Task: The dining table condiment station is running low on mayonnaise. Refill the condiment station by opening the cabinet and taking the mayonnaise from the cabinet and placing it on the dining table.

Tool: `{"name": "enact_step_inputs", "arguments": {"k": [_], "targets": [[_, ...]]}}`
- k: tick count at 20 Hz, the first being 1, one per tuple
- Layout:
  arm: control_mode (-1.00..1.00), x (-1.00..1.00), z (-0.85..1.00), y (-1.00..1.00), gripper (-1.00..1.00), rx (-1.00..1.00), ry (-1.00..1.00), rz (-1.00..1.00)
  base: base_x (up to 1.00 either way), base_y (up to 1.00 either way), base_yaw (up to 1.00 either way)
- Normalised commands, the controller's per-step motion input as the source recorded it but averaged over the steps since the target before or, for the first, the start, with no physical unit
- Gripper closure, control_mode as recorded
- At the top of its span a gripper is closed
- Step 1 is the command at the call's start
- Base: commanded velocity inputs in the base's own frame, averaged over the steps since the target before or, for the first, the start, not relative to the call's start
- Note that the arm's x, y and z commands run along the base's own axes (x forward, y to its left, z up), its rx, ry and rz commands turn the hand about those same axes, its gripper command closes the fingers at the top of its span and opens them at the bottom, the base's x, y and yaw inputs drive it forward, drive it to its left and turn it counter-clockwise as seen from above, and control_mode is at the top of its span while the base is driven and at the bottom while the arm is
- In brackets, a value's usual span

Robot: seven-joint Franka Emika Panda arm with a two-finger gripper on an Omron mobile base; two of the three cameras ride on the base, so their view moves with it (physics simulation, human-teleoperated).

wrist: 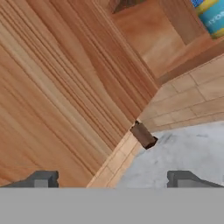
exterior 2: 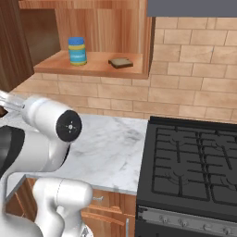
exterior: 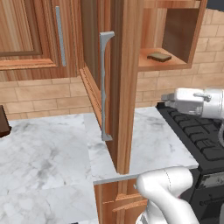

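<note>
Cabinet (exterior: 122, 87) door stands swung open, edge-on in the left base view, its long grey bar handle (exterior: 105, 87) facing left. Inner shelf (exterior 2: 92, 65) exposed. The mayonnaise (exterior 2: 77, 51) sits upright on that shelf, toward its left part, blue lid up, yellow and blue label band visible. A flat dark brown slice (exterior 2: 121, 63) lies on the same shelf to the right of the jar, apart from it; in the left base view the slice (exterior: 159, 57) shows near the shelf front. In the hand view the jar (wrist: 212, 15) is cut off at the top right corner.

End effector (wrist: 111, 178) open: two dark fingertips set wide apart at the bottom of the hand view, nothing between them. It sits close to the wood face of the open door, above the marble desk (exterior: 43, 148). A small dark block (wrist: 143, 134) shows at the door's lower edge in the hand view; cannot tell what it is.

Brick backsplash (exterior 2: 194, 88) behind the desk. Black stove (exterior 2: 194, 171) to the right of the desk. White arm (exterior: 197, 101) reaches in from the right in the left base view, below shelf level.
</note>
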Motion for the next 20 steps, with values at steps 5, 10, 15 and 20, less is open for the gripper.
{"name": "enact_step_inputs", "arguments": {"k": [5, 10, 15, 20], "targets": [[-1.0, 0.41, 0.49, -0.35, -1.0, -0.41, -0.1, -0.42, 0.0, 0.0, 0.0], [-1.0, 0.42, 0.75, -0.05, -1.0, -0.46, 0.21, -0.4, 0.0, 0.0, 0.0], [-1.0, 0.18, 0.22, 0.0, -1.0, -0.15, 0.19, -0.13, 0.0, 0.0, 0.0], [-1.0, 0.49, -0.19, -0.06, -1.0, -0.01, -0.07, 0.0, 0.0, 0.0, 0.0]]}}
